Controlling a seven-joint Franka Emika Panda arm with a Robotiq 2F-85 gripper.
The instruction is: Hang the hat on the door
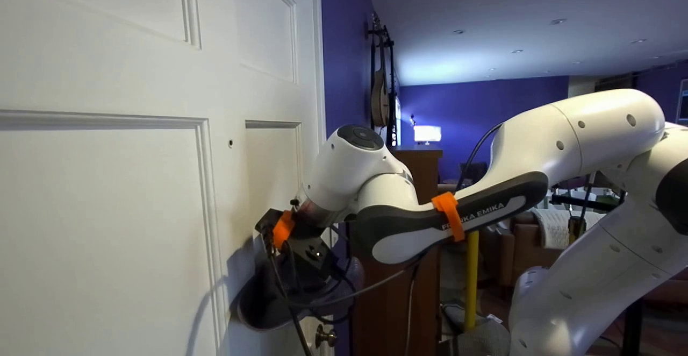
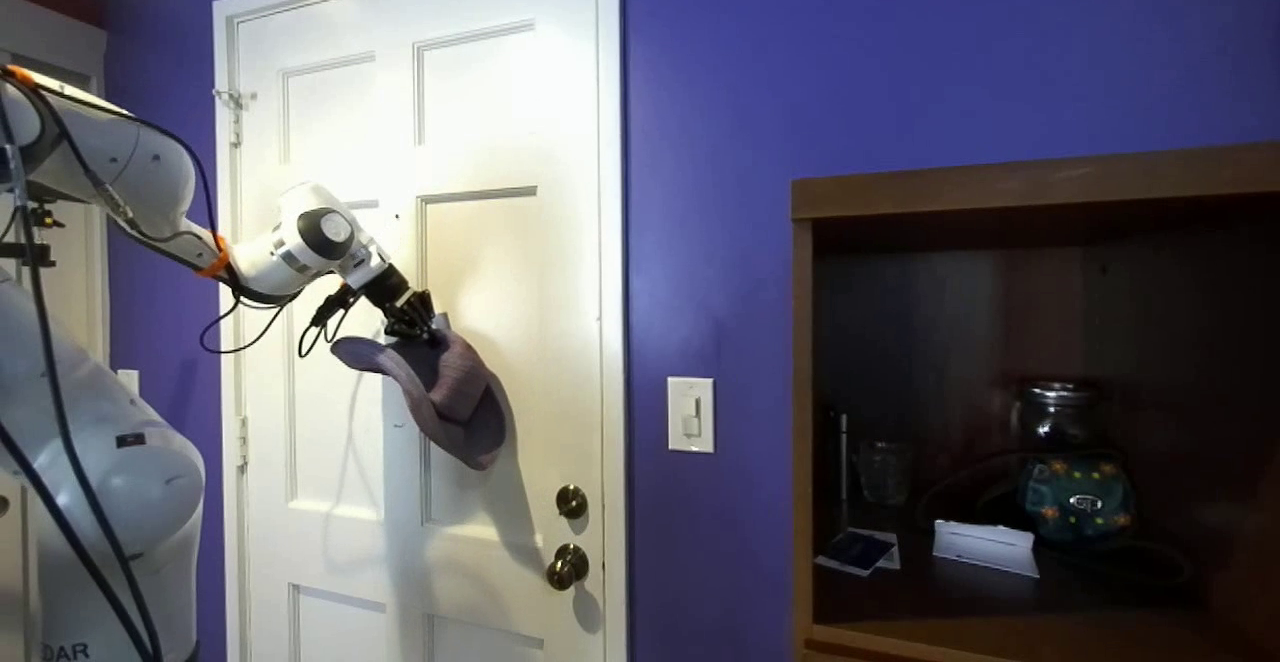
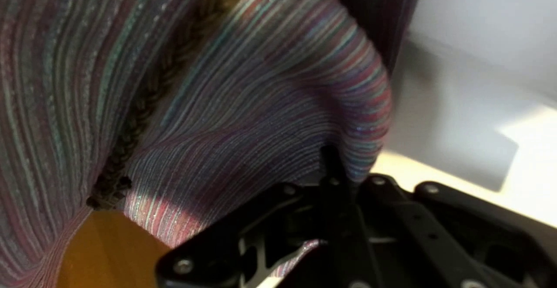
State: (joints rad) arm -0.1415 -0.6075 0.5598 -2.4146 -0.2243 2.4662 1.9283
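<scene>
Below the gripper (image 2: 430, 330), in front of the white door (image 2: 395, 122), the hat (image 2: 465, 407) hangs tilted, its wide brim spreading out to one side. In the wrist view, the black fingers (image 3: 337, 205) are pressed together on a fold of the hat; whether it touches the door I cannot tell.

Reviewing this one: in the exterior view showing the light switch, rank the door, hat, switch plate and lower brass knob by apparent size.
Largest to smallest:
1. Door, though cropped below
2. Hat
3. Switch plate
4. Lower brass knob
</scene>
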